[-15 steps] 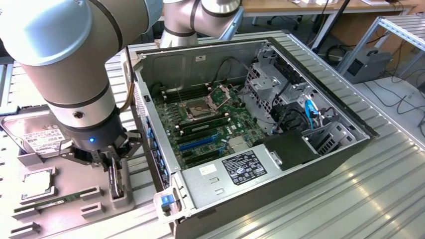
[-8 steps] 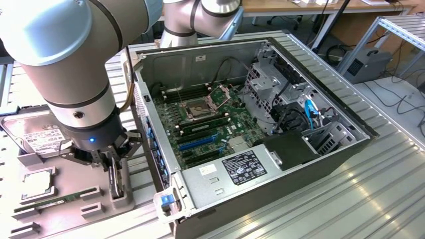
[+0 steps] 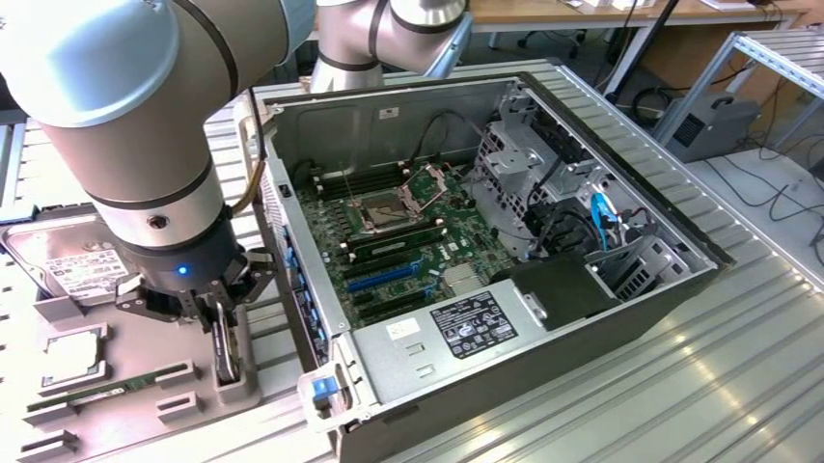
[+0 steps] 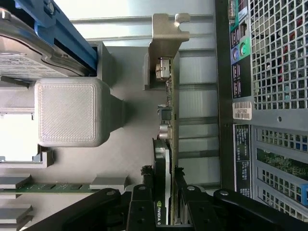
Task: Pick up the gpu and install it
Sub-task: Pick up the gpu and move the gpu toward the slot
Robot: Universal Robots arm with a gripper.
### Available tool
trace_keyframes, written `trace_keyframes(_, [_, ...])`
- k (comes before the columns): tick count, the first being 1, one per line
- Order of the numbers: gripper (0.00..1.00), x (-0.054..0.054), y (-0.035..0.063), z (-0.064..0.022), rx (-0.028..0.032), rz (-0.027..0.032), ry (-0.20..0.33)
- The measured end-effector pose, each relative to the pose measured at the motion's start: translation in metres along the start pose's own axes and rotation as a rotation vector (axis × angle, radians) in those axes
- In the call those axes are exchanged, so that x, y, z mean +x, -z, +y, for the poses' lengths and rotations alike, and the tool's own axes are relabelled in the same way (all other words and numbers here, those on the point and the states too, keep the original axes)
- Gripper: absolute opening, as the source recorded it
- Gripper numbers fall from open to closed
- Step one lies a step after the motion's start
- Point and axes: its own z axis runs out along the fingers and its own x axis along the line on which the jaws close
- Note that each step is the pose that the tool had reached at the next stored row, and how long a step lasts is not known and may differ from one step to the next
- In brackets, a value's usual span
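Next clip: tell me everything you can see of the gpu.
The gpu is a slim card seen edge-on: a thin board, a black cooler with a logo, and a silver metal bracket at one end. It stands on its long edge in a slot of the grey holder, beside the open computer case. The gripper straddles it, and looks closed on both faces.

Case (image 3: 541, 376) sits at the exterior view's right, tray (image 3: 129, 333) just beside it on the left. On the tray: hard drive (image 3: 71, 270) rearmost, CPU (image 3: 71, 357) and memory stick (image 3: 96, 394) nearer the camera. The gpu (image 3: 230, 355) stands on edge at the case side, gripper (image 3: 222, 326) clamped across it.
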Motion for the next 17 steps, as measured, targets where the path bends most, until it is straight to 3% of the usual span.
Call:
trace_keyframes(3, [0.27,0.0,0.0007,0.0,-0.0002,-0.0003,0.0])
trace_keyframes(6, [0.27,0.0,0.0088,0.0003,0.0,-0.0001,0.0])
trace_keyframes(17, [0.27,-0.002,0.0641,0.0023,-0.0001,-0.0001,0.0])
